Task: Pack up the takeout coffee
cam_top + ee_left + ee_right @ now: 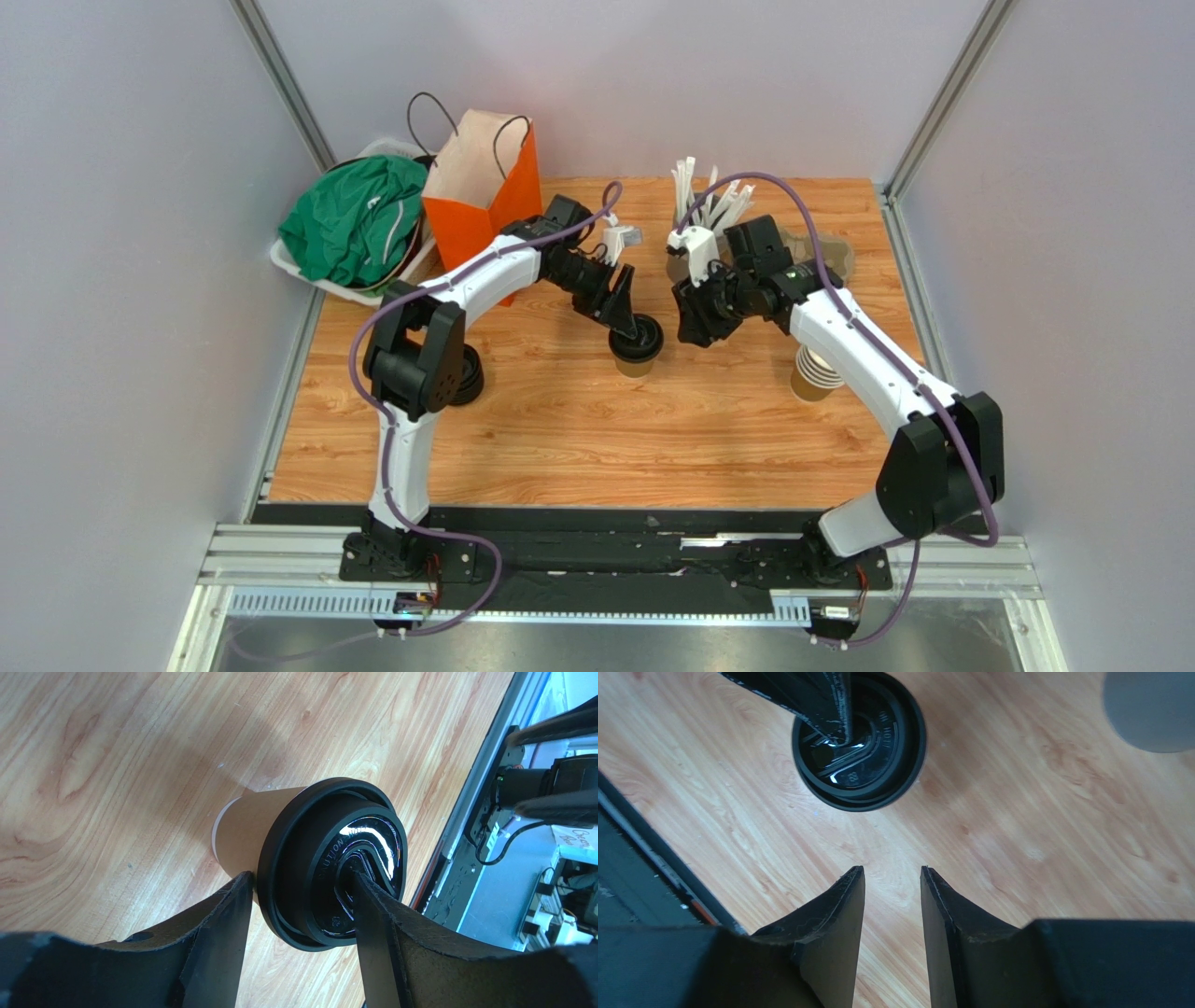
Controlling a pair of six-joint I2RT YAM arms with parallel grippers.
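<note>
The lid (319, 847) sits on the cup (246, 827), cup stack (818, 373) rightward.

Moulded lettering on the black lid (309, 847): the left wrist view shows "UTION", with the word's start hidden; the right wrist view shows "HOT" near the rim (892, 749). Handwriting on a white tag (579, 836) is cut off and illegible.
</note>
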